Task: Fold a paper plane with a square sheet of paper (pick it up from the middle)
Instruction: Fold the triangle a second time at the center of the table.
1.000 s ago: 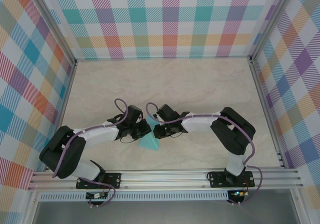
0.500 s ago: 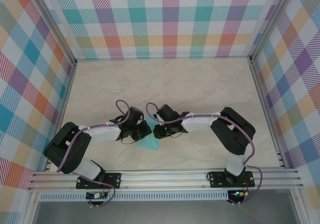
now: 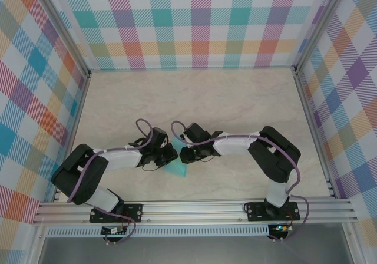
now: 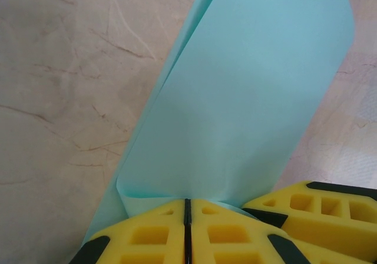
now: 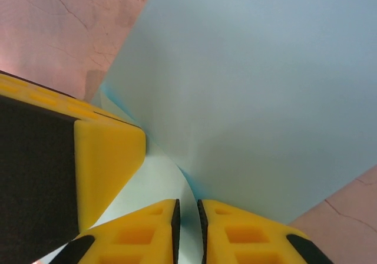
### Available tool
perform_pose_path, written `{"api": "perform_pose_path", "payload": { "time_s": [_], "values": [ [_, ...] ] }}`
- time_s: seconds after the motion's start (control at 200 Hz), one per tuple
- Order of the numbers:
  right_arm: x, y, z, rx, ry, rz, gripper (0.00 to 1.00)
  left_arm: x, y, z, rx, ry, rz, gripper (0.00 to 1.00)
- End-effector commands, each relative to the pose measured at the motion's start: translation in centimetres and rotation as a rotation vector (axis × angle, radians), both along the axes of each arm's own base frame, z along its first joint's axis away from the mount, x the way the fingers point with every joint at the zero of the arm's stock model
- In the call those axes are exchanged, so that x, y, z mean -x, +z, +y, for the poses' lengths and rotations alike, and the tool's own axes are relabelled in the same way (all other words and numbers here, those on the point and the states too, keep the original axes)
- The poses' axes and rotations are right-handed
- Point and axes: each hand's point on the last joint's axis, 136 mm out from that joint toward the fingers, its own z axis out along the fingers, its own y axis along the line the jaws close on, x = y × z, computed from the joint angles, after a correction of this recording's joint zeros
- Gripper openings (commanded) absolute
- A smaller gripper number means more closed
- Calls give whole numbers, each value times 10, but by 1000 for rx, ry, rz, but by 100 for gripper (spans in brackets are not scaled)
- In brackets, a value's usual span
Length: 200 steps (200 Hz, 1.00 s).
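Lower centre, top view: teal paper sheet, part-folded, pinched in closed left gripper, right gripper slightly open; mid-fold step; next move likely needs crease pressed flat.

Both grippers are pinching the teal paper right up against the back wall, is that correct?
Not quite. Only the left gripper pinches the teal paper; the right gripper is slightly open, and the top external view shows them both near the front of the table, close to the arm bases, far from the back wall.

Cream marble-patterned table enclosed on three sides by pastel plaid walls — aluminium rails along the near edge — evenly lit.
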Motion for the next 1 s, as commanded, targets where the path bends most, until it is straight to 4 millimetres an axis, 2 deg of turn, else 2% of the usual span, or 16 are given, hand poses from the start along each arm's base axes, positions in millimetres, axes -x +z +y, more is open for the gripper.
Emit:
{"api": "perform_pose_path", "payload": {
  "time_s": [0.0, 0.145, 0.275, 0.38, 0.45, 0.525, 0.66, 0.995],
  "values": [
    [5, 0, -14, 71, -9, 9, 23, 26, -41, 33, -146, 18, 111, 9],
    [2, 30, -18, 44, -38, -37, 41, 27, -42, 34, -153, 14, 111, 8],
    [5, 50, -24, 11, -66, -53, 44, 27, -42, 34, -155, 12, 111, 8],
    [17, 63, -14, -83, -38, -7, 39, 28, -43, 34, -156, 8, 111, 8],
    [29, 69, 1, -172, 7, 64, 28, 28, -43, 34, -157, 8, 110, 8],
    [37, 66, 10, -203, 16, 127, 19, 27, -43, 35, -158, 11, 109, 8],
    [45, 52, 19, -218, 18, 219, 14, 27, -43, 33, -153, 7, 107, 8],
    [46, 29, 26, -142, 8, 282, 17, 26, -41, 30, -144, -7, 105, 8]
  ]
}}
